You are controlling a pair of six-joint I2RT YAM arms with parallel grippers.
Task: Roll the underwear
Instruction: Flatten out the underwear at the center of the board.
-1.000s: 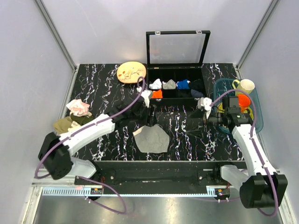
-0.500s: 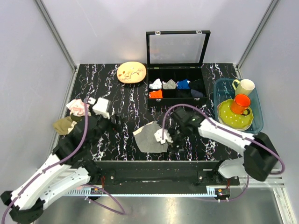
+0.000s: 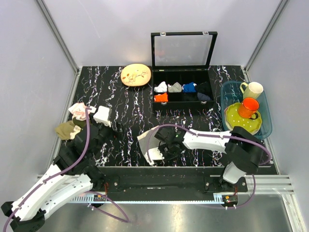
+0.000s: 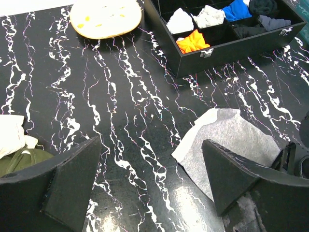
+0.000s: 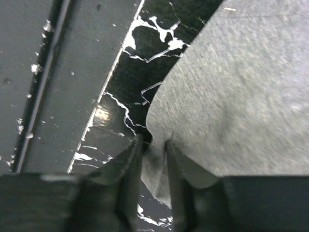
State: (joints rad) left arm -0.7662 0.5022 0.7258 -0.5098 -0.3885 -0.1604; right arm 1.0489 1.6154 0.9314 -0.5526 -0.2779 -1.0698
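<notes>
The underwear (image 3: 147,142) is a grey cloth with a paler edge, lying on the black marbled table near its front edge. My right gripper (image 3: 161,145) lies over it and hides much of it. In the right wrist view the right gripper (image 5: 153,142) is shut on a raised fold at the rim of the underwear (image 5: 231,96), close to the table's front rail. My left gripper (image 4: 152,179) hangs open to the left of the underwear (image 4: 231,135), with only bare table between its fingers (image 4: 72,179).
A black compartment box (image 3: 182,102) with rolled garments stands open at the back. A wooden plate (image 3: 135,75) lies to its left. A blue bin (image 3: 264,126) with cups is at the right. Pink-white and olive cloths (image 3: 72,123) are piled at the left edge.
My right arm swung left across the underwear and its jaws closed on the near edge, bunching the cloth. My left arm drew back to the left and opened its jaws.
</notes>
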